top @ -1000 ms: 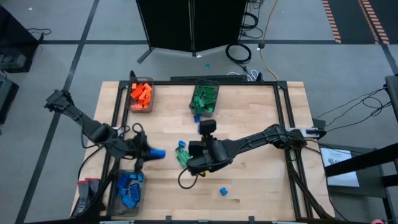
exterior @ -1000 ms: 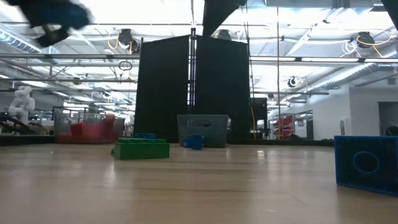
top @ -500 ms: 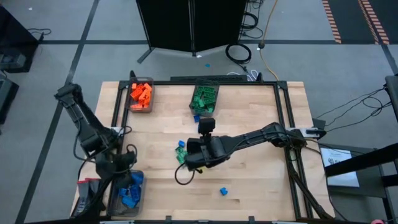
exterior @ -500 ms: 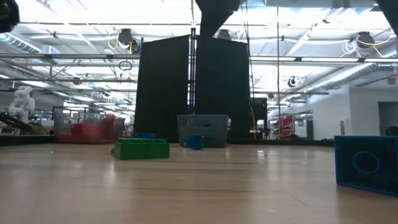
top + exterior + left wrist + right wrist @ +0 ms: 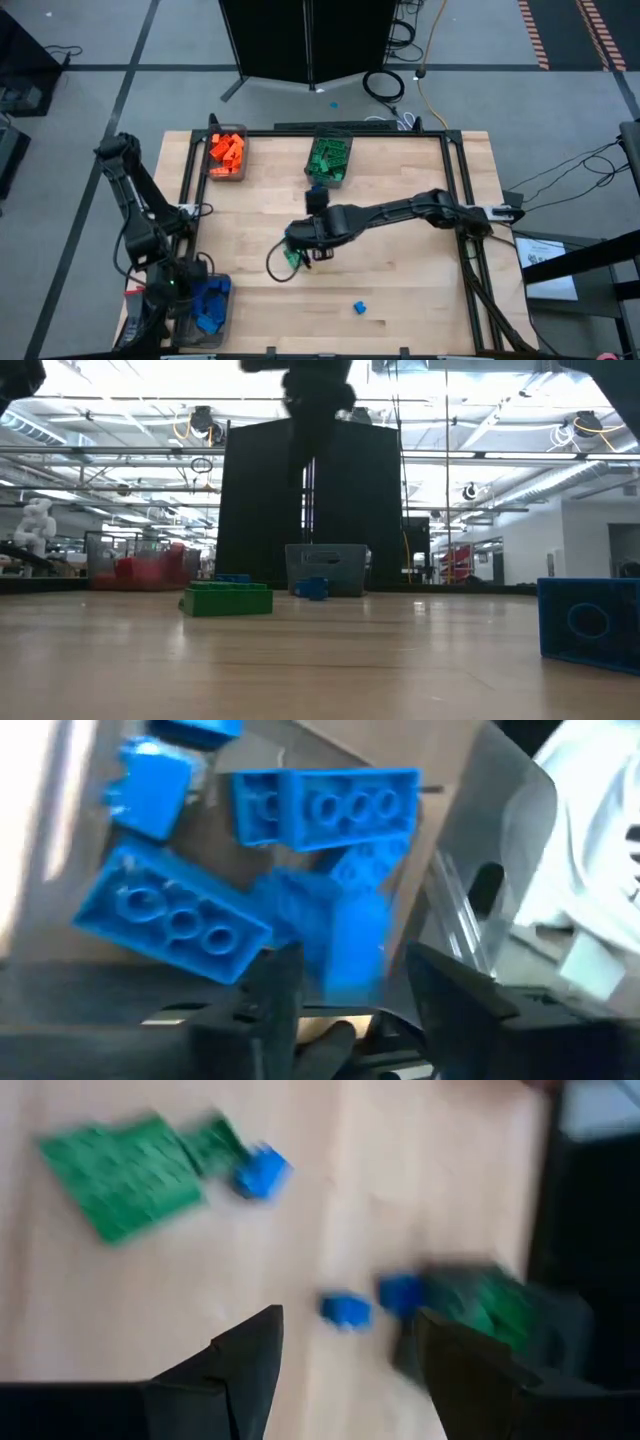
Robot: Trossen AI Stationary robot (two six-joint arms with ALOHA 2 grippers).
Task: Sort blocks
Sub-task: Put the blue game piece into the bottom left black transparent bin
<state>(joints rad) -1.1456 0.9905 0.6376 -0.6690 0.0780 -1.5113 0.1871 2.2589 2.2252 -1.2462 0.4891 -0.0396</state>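
- At the table's left front corner, the left gripper (image 5: 178, 290) hangs over a dark bin of blue blocks (image 5: 207, 305).
- In the left wrist view its 2 fingers (image 5: 262, 1000) stand apart with a blurred blue block (image 5: 355, 945) showing in the gap between them; I cannot tell whether they touch it. Other blue blocks (image 5: 170, 912) lie in the bin below.
- At the back left of the table, a bin holds orange blocks (image 5: 227, 150).
- Right of it, at the back middle, a bin holds green blocks (image 5: 329, 157), with a small blue block (image 5: 316, 187) on the wood just in front of it.
- At the table's middle, the right gripper (image 5: 300, 240) reaches in from the right, its fingers (image 5: 235, 1365) spread and grasping nothing.
- Just beside it lie a green block (image 5: 292, 257) and a small blue piece (image 5: 262, 1170).
- Toward the front, right of centre, 1 blue block (image 5: 359, 307) lies alone on the wood, well apart from the rest.
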